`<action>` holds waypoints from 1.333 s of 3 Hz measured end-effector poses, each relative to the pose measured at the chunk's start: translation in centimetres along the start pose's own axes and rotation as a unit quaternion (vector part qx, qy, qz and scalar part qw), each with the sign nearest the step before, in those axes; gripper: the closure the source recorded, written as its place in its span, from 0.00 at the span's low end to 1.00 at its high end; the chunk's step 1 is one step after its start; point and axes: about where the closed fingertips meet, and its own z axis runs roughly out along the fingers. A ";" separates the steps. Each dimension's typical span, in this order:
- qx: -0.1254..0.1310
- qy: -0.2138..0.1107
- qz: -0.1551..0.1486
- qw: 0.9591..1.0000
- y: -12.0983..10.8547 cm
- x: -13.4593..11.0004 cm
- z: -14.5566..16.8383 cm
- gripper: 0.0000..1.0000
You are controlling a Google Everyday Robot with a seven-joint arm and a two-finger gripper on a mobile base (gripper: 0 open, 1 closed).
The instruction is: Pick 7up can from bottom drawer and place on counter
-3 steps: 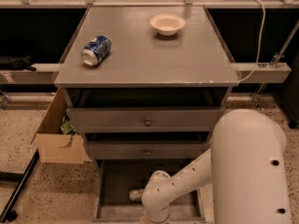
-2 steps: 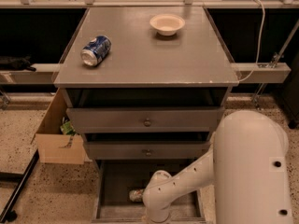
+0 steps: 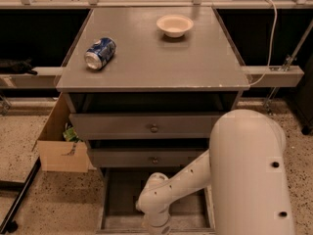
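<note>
The bottom drawer (image 3: 122, 199) of the grey cabinet stands pulled open, showing a plain grey floor. My white arm (image 3: 195, 175) bends down into it from the right. The gripper (image 3: 157, 227) hangs below the wrist over the drawer's front middle, at the bottom edge of the picture, its fingers cut off below that edge. The 7up can is hidden from view. The counter (image 3: 156, 62) is the cabinet's broad grey top.
A blue and white can (image 3: 100, 53) lies on its side at the counter's left. A white bowl (image 3: 174, 25) sits at the back. Two shallower drawers (image 3: 146, 128) with knobs jut out above the bottom one. A cardboard box (image 3: 61, 148) stands on the floor to the left.
</note>
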 end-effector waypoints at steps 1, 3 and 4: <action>-0.032 0.013 0.006 0.999 -3.3 1.9 -1.5 0.00; -0.014 0.008 0.015 1.000 -6.4 2.6 -3.0 0.00; -0.046 -0.047 0.009 0.998 -6.0 1.4 0.5 0.00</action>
